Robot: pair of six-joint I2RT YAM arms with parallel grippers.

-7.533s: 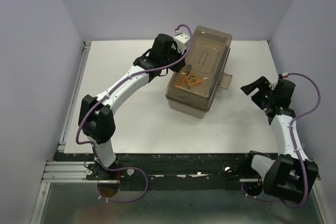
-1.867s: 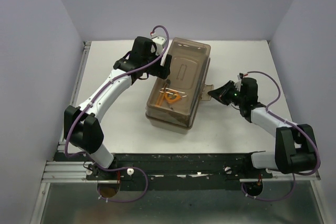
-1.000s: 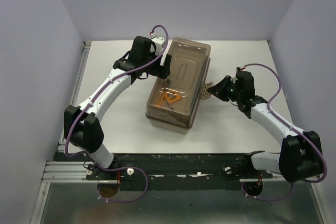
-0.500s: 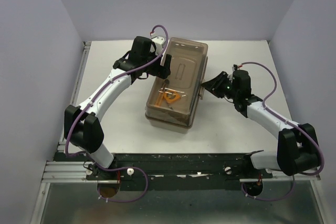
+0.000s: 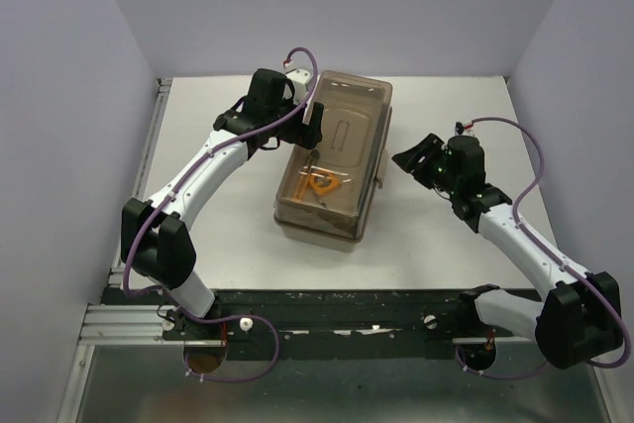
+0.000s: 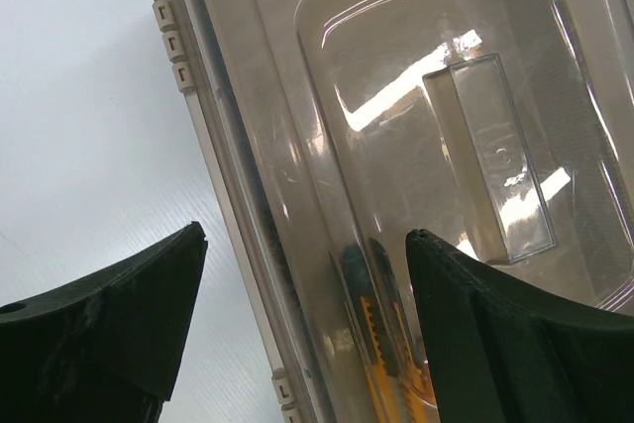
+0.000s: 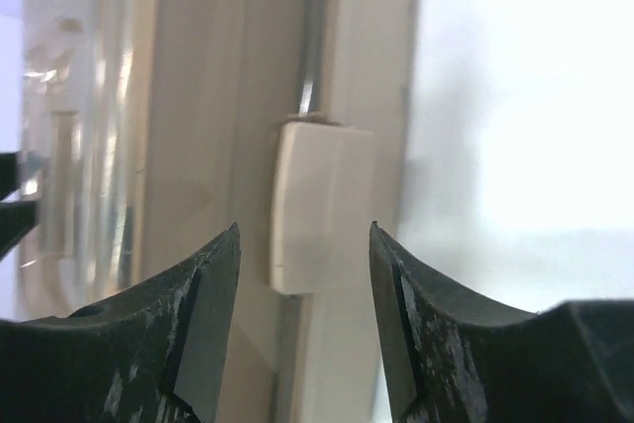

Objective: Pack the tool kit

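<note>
- My right gripper (image 7: pixel 304 227) sits right of the toolbox (image 5: pixel 347 121), fingers apart (facing its latch (image 7: pixel 322 207)).
- My left gripper (image 6: pixel 304 233), spread wide, straddles the toolbox's left rim.

Through the smoky lid (image 5: pixel 347 116) the orange tools (image 5: pixel 322 185) can be told apart from above. The left wrist view cuts the toolbox (image 6: pixel 446 37) off on three sides. In the right wrist view the latch (image 7: pixel 319 207) is blurred.
</note>
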